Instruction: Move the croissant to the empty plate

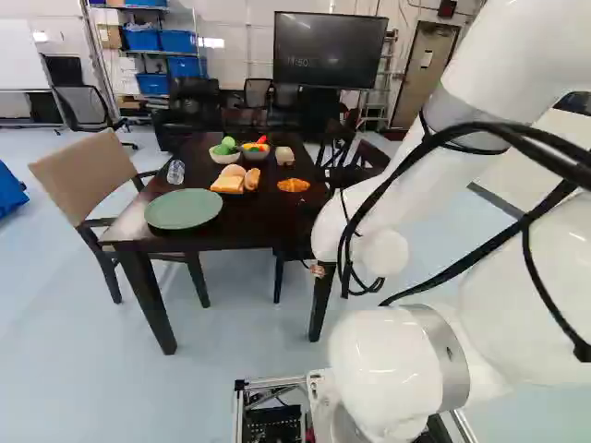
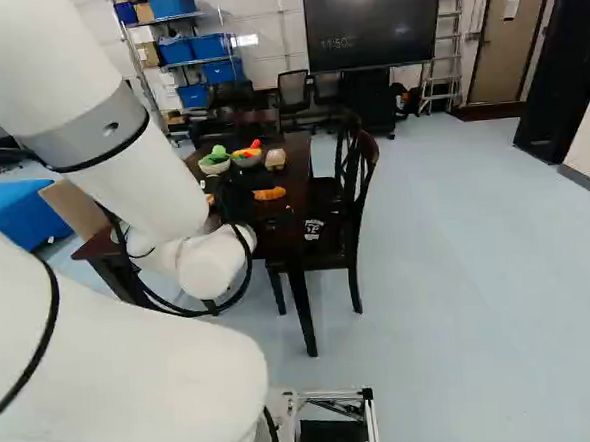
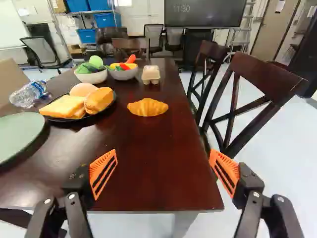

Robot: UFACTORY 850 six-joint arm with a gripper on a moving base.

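Gripper [image 3: 163, 157]: released, fingers wide apart, nothing between them. Croissant [image 3: 147, 107] lies on the surface [image 3: 153, 168], ahead of the gripper and well apart from the green plate [image 1: 184, 209].

Risks, your judgement needed:
- Too low an approach may catch the surface's near edge; drifting toward the wooden chair [image 3: 270, 82] may snag a finger on its back.
- The dark plate [image 3: 115, 99] of bread [image 3: 63, 106] sits between croissant and target. If you carry low and straight across, you may knock the bread.
- Off-centre closing may roll the croissant; too hard a squeeze may pop it out.
- Overshoot could tip the bottle [image 3: 28, 94] beside the plates.

Views: left base gives you the whole green plate; wrist cuts it off; right base does not show it. Only wrist gives you a clear finger state.
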